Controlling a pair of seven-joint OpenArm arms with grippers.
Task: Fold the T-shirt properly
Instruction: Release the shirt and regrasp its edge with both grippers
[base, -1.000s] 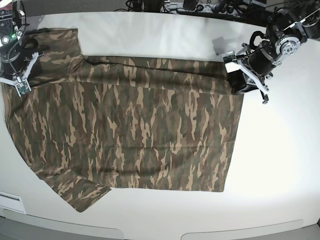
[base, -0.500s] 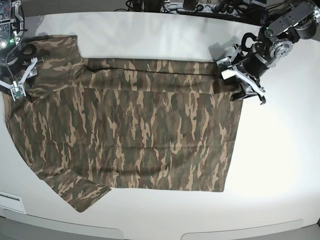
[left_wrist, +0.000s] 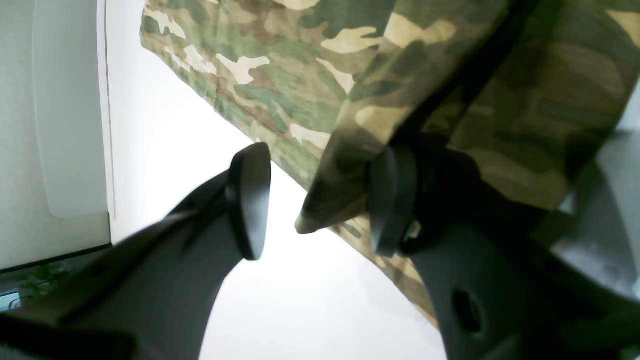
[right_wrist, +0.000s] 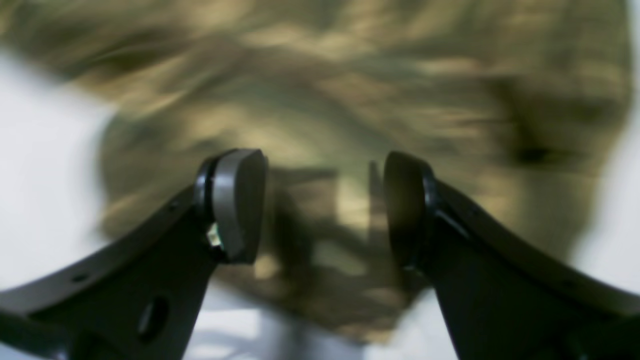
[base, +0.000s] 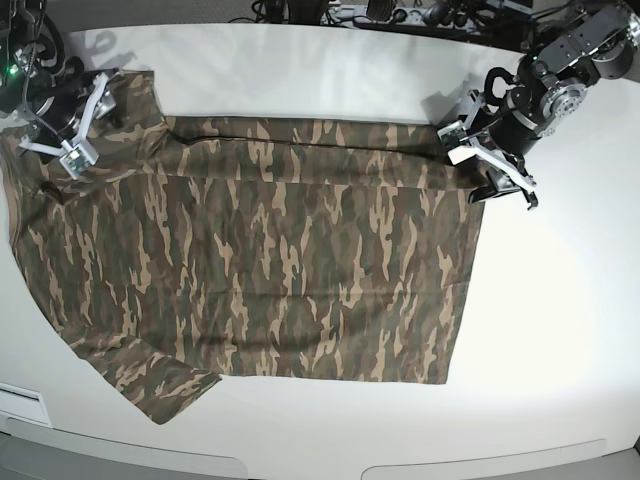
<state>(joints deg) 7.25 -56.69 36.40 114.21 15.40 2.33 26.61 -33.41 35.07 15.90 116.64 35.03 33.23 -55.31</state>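
The left gripper (left_wrist: 320, 200) stands with jaws apart, a corner of the camouflage T-shirt (base: 260, 250) hanging loose between them beside one pad. The right gripper (right_wrist: 325, 205) also gapes wide above blurred cloth, gripping nothing. The shirt lies partly folded across the white table (base: 560, 300).

Probably lab: white table (base: 560, 330), cable clutter (base: 400, 12) behind.

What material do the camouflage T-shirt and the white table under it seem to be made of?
Camouflage T-shirt: likely soft woven or knit cloth with a matte finish; it shows creases and a drooping corner.
White table: apparently a hard, smooth, slightly glossy surface; it shows soft light reflections.
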